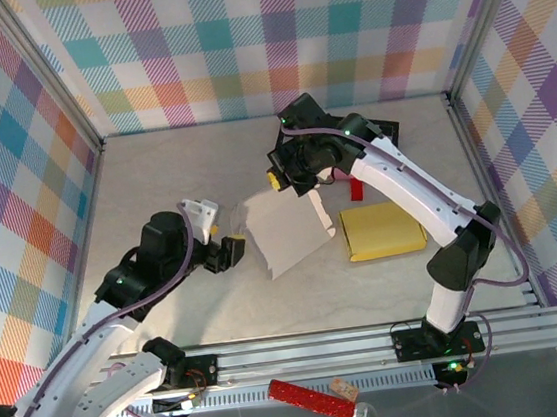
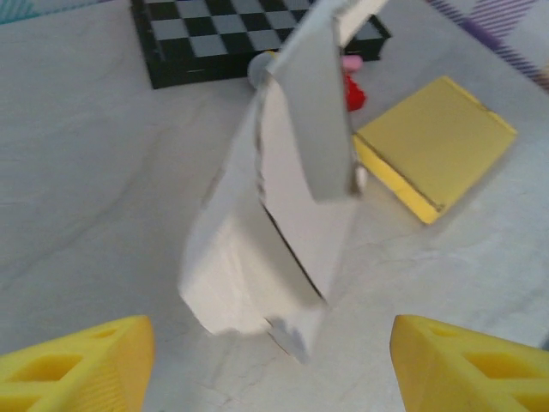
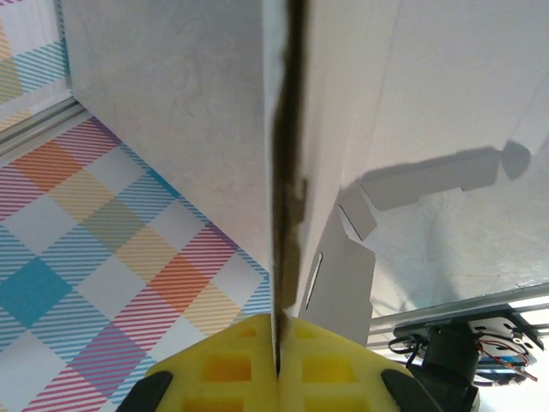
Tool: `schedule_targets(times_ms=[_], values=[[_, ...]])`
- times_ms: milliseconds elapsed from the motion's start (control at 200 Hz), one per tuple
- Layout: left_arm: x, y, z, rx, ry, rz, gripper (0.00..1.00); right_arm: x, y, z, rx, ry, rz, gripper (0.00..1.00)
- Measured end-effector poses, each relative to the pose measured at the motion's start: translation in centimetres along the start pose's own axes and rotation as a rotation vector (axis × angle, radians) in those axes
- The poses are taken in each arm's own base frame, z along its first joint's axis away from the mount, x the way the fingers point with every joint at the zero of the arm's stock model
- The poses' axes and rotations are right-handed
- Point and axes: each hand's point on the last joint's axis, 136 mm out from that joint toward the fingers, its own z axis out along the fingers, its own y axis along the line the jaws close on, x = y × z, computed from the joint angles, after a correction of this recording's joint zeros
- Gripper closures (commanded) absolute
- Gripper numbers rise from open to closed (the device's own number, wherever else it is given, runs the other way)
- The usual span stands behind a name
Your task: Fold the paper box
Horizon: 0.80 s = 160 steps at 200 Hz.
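Top external shows the paper box blank (image 1: 286, 230) mid-table, its top edge pinched flat in the right gripper (image 1: 277, 180); the left gripper (image 1: 228, 251) moves alongside, fingers apart. The thin card looks light and bendy: grasp near creases.

Far-left table (image 1: 154, 177) is bare, so there's plenty of room to pass. The middle is blocked. The paper box (image 1: 286, 230) hangs at a tilt, the right gripper (image 1: 277, 180) is pinched tight on its far edge, and its arm (image 1: 406, 179) arches over the right side. The left gripper (image 1: 233, 251) moves just beside the sheet's left edge, jaws wide, with a gap of bare table between them. On the right, a yellow block (image 1: 382, 230) lies just beside the sheet. A red piece (image 1: 356, 189) and a chessboard (image 2: 214, 34) crowd in behind. Walls (image 1: 239, 42) close three sides.
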Motion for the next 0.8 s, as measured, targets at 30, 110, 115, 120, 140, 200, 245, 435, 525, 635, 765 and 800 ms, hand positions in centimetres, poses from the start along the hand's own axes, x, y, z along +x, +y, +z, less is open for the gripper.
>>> schedule_targets(times_ms=[30,110,115,120,140,200,245,435,525,635,765,800], values=[[0.0,0.4,0.3,-0.021,0.003,0.002,0.27,0.0,0.0,0.1,0.003,0.003,0.002,1.00],[-0.1,1.0,1.1,-0.056,0.006,0.007,0.29,0.1,-0.1,0.3,0.008,0.010,0.007,1.00],[-0.2,1.0,1.1,-0.057,0.006,0.008,0.29,0.1,-0.2,0.3,0.009,0.010,0.007,1.00],[-0.2,1.1,1.1,-0.058,0.006,0.009,0.30,0.1,-0.1,0.3,0.009,0.011,0.007,1.00],[-0.2,1.2,1.3,-0.064,0.005,0.011,0.31,0.1,-0.1,0.3,0.009,0.012,0.007,1.00],[-0.3,1.3,1.6,-0.072,0.002,0.015,0.33,0.2,-0.2,0.3,0.011,0.018,0.007,1.00],[-0.2,1.4,1.8,-0.075,0.005,0.013,0.34,0.3,-0.2,0.5,0.011,0.022,0.007,1.00],[0.5,1.5,2.0,-0.074,0.007,-0.006,0.31,-0.4,-0.9,2.6,0.015,0.021,-0.002,1.00],[0.3,1.4,1.2,-0.071,-0.018,-0.032,0.29,-1.1,-1.3,4.8,-0.002,0.019,-0.016,1.00],[-0.4,1.0,-0.5,-0.055,-0.074,-0.080,0.25,-2.1,-2.3,7.0,-0.006,0.001,-0.025,1.00],[-0.7,1.2,-2.5,-0.066,-0.117,-0.172,0.23,-2.2,-0.9,7.8,-0.084,0.006,-0.064,1.00],[-0.6,1.5,-2.8,-0.081,-0.114,-0.205,0.23,-2.2,-0.4,8.1,-0.114,0.010,-0.077,1.00]])
